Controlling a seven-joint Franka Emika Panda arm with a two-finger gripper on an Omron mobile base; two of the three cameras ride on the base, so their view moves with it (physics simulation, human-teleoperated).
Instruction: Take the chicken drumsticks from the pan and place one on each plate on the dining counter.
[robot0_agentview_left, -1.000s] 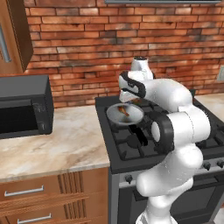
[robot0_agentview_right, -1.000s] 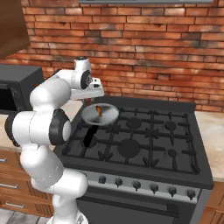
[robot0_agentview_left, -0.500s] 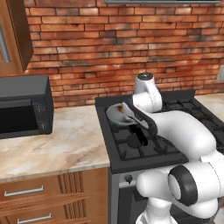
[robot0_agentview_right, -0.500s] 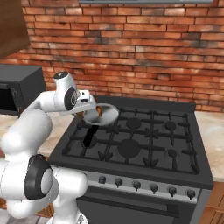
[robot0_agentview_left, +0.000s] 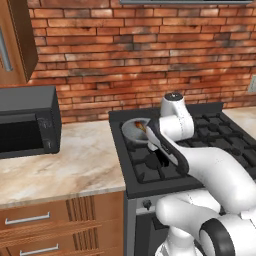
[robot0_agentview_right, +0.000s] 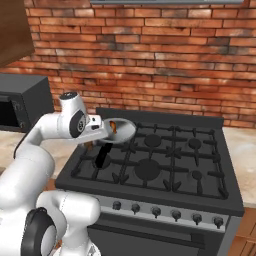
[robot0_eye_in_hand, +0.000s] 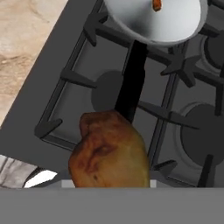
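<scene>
Swung off the pan (robot0_agentview_right: 122, 132) since a second ago: then poised right above it near the back left corner of the stove (robot0_agentview_right: 165, 170), now carried out toward the stove's front left corner. Elbow folded round in the same second, with the arm (robot0_agentview_left: 200, 160) now lying low across the stove's front edge in the left base view.

Gripper (robot0_agentview_right: 91, 140) pinched on the held drumstick (robot0_eye_in_hand: 109, 151); fingertips hidden behind the meat in the hand view, yet hanging clear above the grate like that points to a firm clamp. Thick golden-brown end toward the camera, just beside the pan handle (robot0_eye_in_hand: 131, 81), over the front left burner and apart from the grate below.

In the pan, seemingly the second drumstick (robot0_eye_in_hand: 156, 4), a small orange scrap at the top of the hand view, resting on the back left burner, untouched.

Meaning for the task: first pick done, first placing not yet. Probably about a quarter along, judging from one piece in hand and one left behind. Next calls for carrying this piece away from the stove, past the marbled worktop (robot0_agentview_left: 60, 160) on the left, and over to a plate on the dining counter, which likely means driving the base. Worth watching: a tapered, rounded piece could twist or slide in the pinch during a wide swing, so best kept low and steady until above a plate.
</scene>
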